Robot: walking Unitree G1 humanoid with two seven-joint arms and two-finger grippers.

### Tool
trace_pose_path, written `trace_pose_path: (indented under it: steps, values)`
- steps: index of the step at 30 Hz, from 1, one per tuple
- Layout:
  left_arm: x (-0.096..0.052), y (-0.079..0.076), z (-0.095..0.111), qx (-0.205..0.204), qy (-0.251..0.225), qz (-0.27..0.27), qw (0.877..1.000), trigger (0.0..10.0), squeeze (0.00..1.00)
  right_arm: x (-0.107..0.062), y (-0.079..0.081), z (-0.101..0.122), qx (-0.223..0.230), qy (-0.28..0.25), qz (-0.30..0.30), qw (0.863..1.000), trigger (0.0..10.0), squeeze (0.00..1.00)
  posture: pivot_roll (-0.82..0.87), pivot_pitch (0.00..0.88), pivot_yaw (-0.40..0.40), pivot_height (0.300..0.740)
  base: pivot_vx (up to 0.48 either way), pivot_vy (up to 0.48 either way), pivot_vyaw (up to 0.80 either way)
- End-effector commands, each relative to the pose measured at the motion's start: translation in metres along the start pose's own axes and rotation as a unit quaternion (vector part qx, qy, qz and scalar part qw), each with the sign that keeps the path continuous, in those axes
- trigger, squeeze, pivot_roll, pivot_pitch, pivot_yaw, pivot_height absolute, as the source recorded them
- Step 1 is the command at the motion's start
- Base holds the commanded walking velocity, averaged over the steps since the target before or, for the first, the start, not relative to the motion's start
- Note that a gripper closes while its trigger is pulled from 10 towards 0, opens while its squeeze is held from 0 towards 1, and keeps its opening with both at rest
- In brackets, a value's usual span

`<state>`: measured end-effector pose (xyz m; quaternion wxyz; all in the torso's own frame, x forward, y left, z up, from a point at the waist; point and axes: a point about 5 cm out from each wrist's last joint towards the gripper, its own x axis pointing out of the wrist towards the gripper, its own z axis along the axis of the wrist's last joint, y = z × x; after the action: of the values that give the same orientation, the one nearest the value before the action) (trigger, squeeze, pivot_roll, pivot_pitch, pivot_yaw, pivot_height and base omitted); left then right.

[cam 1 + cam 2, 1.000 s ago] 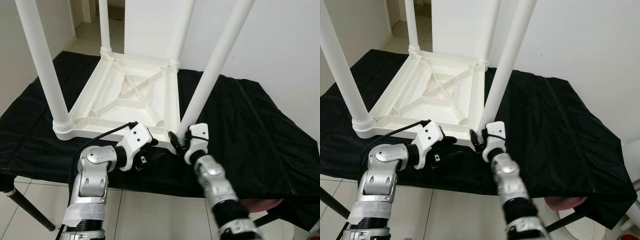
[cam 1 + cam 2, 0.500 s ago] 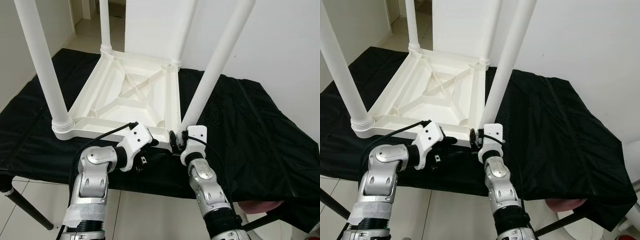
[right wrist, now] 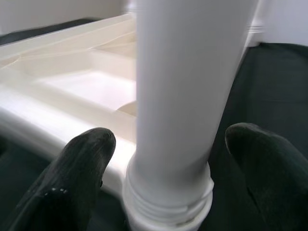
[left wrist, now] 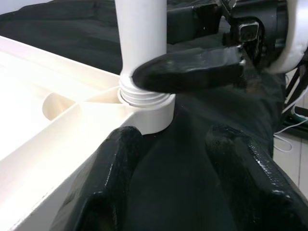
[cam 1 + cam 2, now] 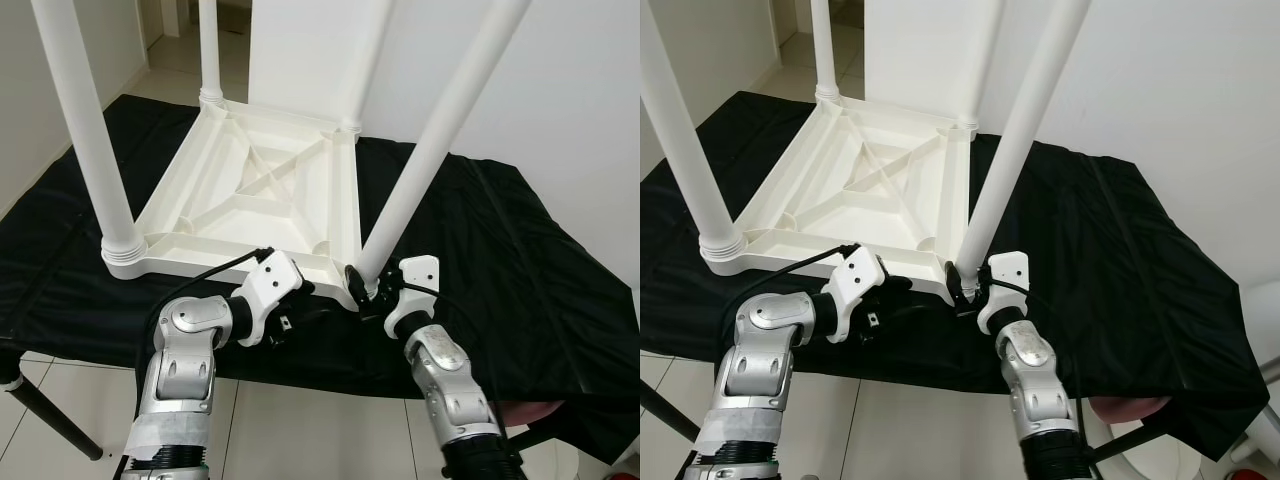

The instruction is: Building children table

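A white plastic children's table (image 5: 255,195) lies upside down on a bench draped in black cloth (image 5: 500,260), filling the upper left and centre of the head views. Its ribbed underside forms shallow open compartments — all bare white plastic. Four white legs stand up from its corners: one at the left (image 5: 90,140), two at the far corners near the top of the frame, and the near right leg (image 5: 440,140), which leans toward the upper right.

The right hand (image 5: 372,296) sits at lower centre, at the foot of that near right leg. In the right wrist view its two black fingers (image 3: 79,168) are spread on either side of the leg's threaded base (image 3: 168,197), with gaps showing — open around it, not clamped.

The left hand (image 5: 300,305) is at the table's near edge, just left of the right hand. In the left wrist view its fingers (image 4: 113,163) are parted — one against the white rim, the other over the black cloth — holding nothing.
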<state>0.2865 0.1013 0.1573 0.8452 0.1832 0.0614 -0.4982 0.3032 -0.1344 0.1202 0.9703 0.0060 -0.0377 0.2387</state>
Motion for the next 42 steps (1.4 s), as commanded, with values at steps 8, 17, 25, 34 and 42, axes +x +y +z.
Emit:
trace_pose_path:
  steps: [8,17,25,34,42]
  values:
    - [0.0,0.017,0.003,0.0,-0.001,0.156,0.988,10.0,0.0,0.014,-0.022,-0.005,-0.035,0.032,0.08,0.996,10.0,0.0,0.07,0.0,-0.123,0.74,0.0,0.0,0.0]
    - [0.0,0.019,0.004,0.002,-0.002,0.158,0.987,10.0,0.0,0.041,-0.013,-0.007,-0.045,0.061,0.13,0.989,10.0,0.0,0.08,0.0,-0.124,0.74,0.0,0.0,0.0]
    - [-0.002,0.019,0.004,0.001,0.001,0.16,0.987,10.0,0.0,0.052,-0.004,-0.013,-0.024,0.067,0.131,0.989,0.0,0.0,0.1,0.0,-0.13,0.74,0.0,0.0,0.0]
    - [-0.004,0.016,0.003,0.0,0.003,0.159,0.987,10.0,0.0,0.041,-0.011,-0.024,-0.007,0.072,0.125,0.99,0.0,0.0,0.1,0.0,-0.136,0.74,0.0,0.0,0.0]
    - [-0.002,0.012,0.002,-0.003,0.002,0.152,0.988,10.0,0.0,0.027,-0.014,-0.032,0.008,0.066,0.059,0.996,10.0,0.0,0.09,0.0,-0.148,0.74,0.0,0.0,0.0]
